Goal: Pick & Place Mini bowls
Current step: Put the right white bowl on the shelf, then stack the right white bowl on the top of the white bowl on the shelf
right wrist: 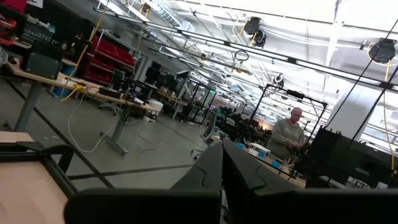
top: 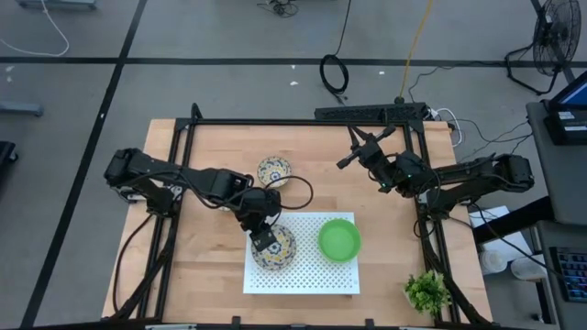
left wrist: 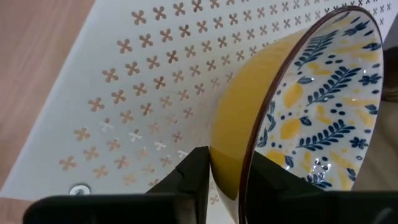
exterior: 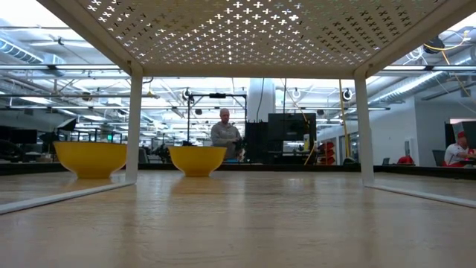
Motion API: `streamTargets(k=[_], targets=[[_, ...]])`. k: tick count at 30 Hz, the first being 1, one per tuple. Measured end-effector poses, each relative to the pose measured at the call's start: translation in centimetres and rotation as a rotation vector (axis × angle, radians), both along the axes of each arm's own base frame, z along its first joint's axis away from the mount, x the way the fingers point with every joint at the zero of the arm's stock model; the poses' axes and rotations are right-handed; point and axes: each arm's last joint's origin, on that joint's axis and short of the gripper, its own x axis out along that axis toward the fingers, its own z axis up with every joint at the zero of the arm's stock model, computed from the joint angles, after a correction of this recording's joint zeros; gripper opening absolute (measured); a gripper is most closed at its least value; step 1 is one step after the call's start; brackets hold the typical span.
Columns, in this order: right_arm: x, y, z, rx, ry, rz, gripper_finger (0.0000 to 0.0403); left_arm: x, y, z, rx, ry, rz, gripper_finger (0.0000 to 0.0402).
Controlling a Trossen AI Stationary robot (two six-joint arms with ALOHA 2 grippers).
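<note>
My left gripper is over the left part of a white perforated platform, shut on a mini bowl that is white inside with a blue-and-yellow leaf pattern and yellow outside. A plain green mini bowl stands on the platform to its right. Another patterned bowl stands on the table beyond the platform. The low view shows two yellow-sided bowls on the tabletop. My right gripper waits raised near the table's far right, fingers shut and holding nothing. My left gripper pinches the patterned bowl's wall at its rim, one finger on the yellow outside and one finger on the patterned inside. The bowl sits tilted in the hold above the platform. Whether its base touches the platform cannot be told.
The platform stands on white legs above the table, and the low camera looks out from under it. A small leafy plant sits at the table's near right corner. A black frame borders the table. People show in the room behind.
</note>
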Motion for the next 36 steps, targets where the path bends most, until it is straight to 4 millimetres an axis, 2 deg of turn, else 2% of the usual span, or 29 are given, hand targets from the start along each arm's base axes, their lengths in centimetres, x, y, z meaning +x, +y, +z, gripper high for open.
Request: streamTargets(k=[5, 9, 16, 22, 27, 31, 34, 36], targets=[[0.0, 0.0, 0.0, 0.0, 0.0, 0.0, 0.0, 0.0, 0.1, 0.0, 0.005, 0.005, -0.001, 0.0097], [0.0, 0.0, 0.0, 0.0, 0.0, 0.0, 0.0, -0.1, 0.5, -0.1, -0.01, 0.032, 0.022, 0.0142], [0.0, 0.0, 0.0, 0.0, 0.0, 0.0, 0.0, -0.2, 1.2, 0.1, -0.171, 0.078, -0.014, 0.0214], [0.0, 0.0, 0.0, 0.001, 0.001, -0.001, 0.0, -1.2, 2.7, 1.8, -0.152, -0.002, 0.003, 0.0239], [0.0, 0.0, 0.0, -0.001, 0.002, -0.002, 0.0, -3.6, 4.2, 4.1, -0.093, -0.064, 0.059, 0.0241], [0.0, 0.0, 0.1, -0.01, 0.004, -0.005, 0.0, -6.1, 5.9, 5.2, 0.12, -0.063, 0.117, 0.0241], [-0.1, 0.0, 0.1, -0.015, 0.002, -0.008, 0.0, -7.6, 6.9, 5.7, 0.468, -0.061, 0.136, 0.0241], [-0.1, 0.0, 0.1, -0.03, 0.025, -0.018, 0.0, -7.7, 7.7, 5.8, 0.655, -0.051, 0.194, 0.0241]])
